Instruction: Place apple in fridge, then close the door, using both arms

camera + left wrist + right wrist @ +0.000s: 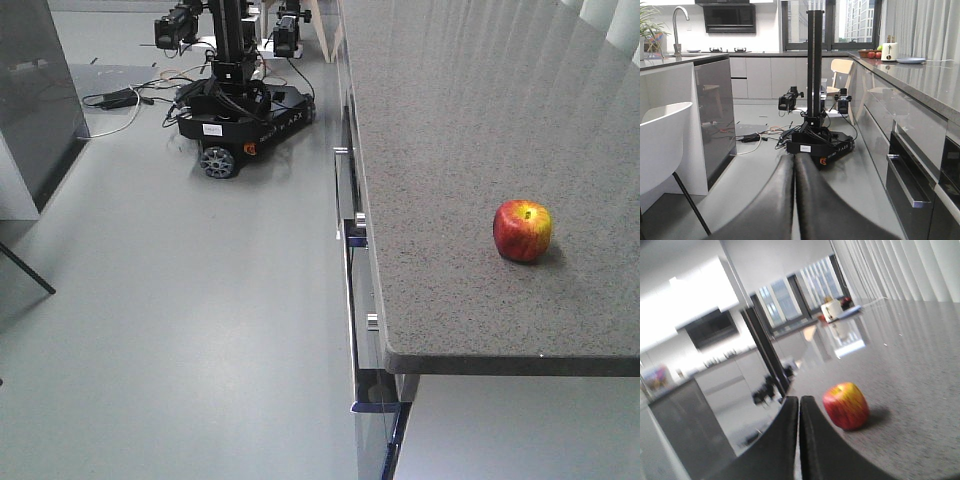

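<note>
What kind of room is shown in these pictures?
Most likely a kitchen: a long speckled countertop with drawers beneath, a sink tap, and a range hood above a hob.

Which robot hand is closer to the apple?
The right gripper: the apple sits just beyond its fingers. The left gripper has no apple in view.

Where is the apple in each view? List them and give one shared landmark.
Exterior front: apple at right, on the grey countertop.
Left wrist: not in it.
Right wrist: lower centre, on the countertop.
Shared landmark: the countertop, in all three.
</note>
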Robot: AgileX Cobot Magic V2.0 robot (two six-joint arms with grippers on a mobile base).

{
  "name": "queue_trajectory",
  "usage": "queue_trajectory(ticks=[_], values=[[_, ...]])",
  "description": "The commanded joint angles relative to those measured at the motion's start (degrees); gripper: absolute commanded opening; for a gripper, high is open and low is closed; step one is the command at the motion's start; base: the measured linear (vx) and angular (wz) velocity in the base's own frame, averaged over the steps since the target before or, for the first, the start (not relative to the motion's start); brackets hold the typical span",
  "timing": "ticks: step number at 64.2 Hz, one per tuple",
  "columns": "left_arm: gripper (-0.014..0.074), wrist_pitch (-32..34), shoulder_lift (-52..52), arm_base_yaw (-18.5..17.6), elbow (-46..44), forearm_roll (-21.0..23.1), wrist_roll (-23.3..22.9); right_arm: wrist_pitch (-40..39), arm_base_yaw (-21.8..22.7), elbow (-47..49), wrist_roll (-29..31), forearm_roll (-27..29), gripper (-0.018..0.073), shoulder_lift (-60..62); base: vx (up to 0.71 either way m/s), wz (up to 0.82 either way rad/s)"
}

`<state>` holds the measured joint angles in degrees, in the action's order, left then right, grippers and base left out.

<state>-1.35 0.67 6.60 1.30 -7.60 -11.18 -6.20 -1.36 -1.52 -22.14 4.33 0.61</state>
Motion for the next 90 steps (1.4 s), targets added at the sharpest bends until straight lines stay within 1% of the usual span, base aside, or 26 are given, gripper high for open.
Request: queue_trajectory(ticks=[1,6,10,14,18,24,28,31,35,39,42,46,49,55,65,77,90], values=[[-0.0005,4.27,0.33,-0.36,1.59,0.0,-0.01,-5.65,0.03,1.52,-3.48,0.39,-0.0002,0.54,0.0,0.0],[-0.0005,4.27,0.33,-0.36,1.59,0.0,-0.01,-1.49,0.03,5.49,-4.08,-0.69,-0.0002,0.33,0.0,0.0],[-0.0005,4.27,0.33,-0.36,1.59,0.0,-0.01,3.97,0.03,10.54,-4.16,-1.84,-0.0002,-0.48,0.0,0.0],[-0.0005,4.27,0.33,-0.36,1.59,0.0,-0.01,11.54,0.03,17.5,-2.77,-3.73,0.0001,-2.36,0.0,0.0],[-0.0005,4.27,0.33,-0.36,1.59,0.0,-0.01,18.59,0.03,24.16,0.81,-5.24,0.0016,-5.06,0.0,0.0],[-0.0005,4.27,0.33,-0.36,1.59,0.0,-0.01,27.42,0.03,33.62,10.15,-4.33,0.0073,-10.57,0.0,0.0],[-0.0005,4.27,0.33,-0.36,1.59,0.0,-0.01,32.34,0.03,39.13,16.19,-1.24,0.0139,-13.93,0.0,0.0],[-0.0005,4.27,0.33,-0.36,1.59,0.0,-0.01,35.46,0.03,42.24,20.75,1.6,0.0212,-16.44,0.0,0.0],[-0.0005,4.27,0.33,-0.36,1.59,0.0,-0.01,39.02,0.03,45.35,25.79,6.05,0.0344,-19.68,0.0,0.0],[-0.0005,4.27,0.33,-0.36,1.59,0.0,-0.01,39.68,0.03,46.44,28.28,9.8,0.0489,-22.04,0.0,0.0],[-0.0005,4.27,0.33,-0.36,1.59,0.0,-0.01,39.3,0.03,46.45,29.65,11.33,0.0581,-23.25,0.0,0.0],[-0.0005,4.27,0.33,-0.36,1.59,0.0,-0.01,39.3,0.03,46.45,29.71,11.59,0.0676,-24.63,0.0,0.0],[-0.0005,4.27,0.33,-0.36,1.59,0.0,-0.01,38.93,0.03,46.45,29.57,11.59,0.0724,-25.48,0.0,0.0],[-0.0005,4.27,0.33,-0.36,1.59,0.0,-0.01,37.31,0.03,46.61,29.75,11.63,0.0727,-27.74,0.0,0.0],[-0.0005,4.27,0.33,-0.36,1.59,0.0,-0.01,35.97,0.03,50.57,33.18,11.76,0.0705,-34.28,0.0,0.0],[-0.0005,4.27,0.33,-0.36,1.59,0.0,-0.01,36.75,0.03,61.63,36.94,12.14,0.0686,-47.61,0.0,0.0],[-0.0005,4.27,0.33,-0.36,1.59,0.0,-0.01,37.35,0.03,72.83,37.12,12.26,0.0676,-63.14,0.0,0.0]])
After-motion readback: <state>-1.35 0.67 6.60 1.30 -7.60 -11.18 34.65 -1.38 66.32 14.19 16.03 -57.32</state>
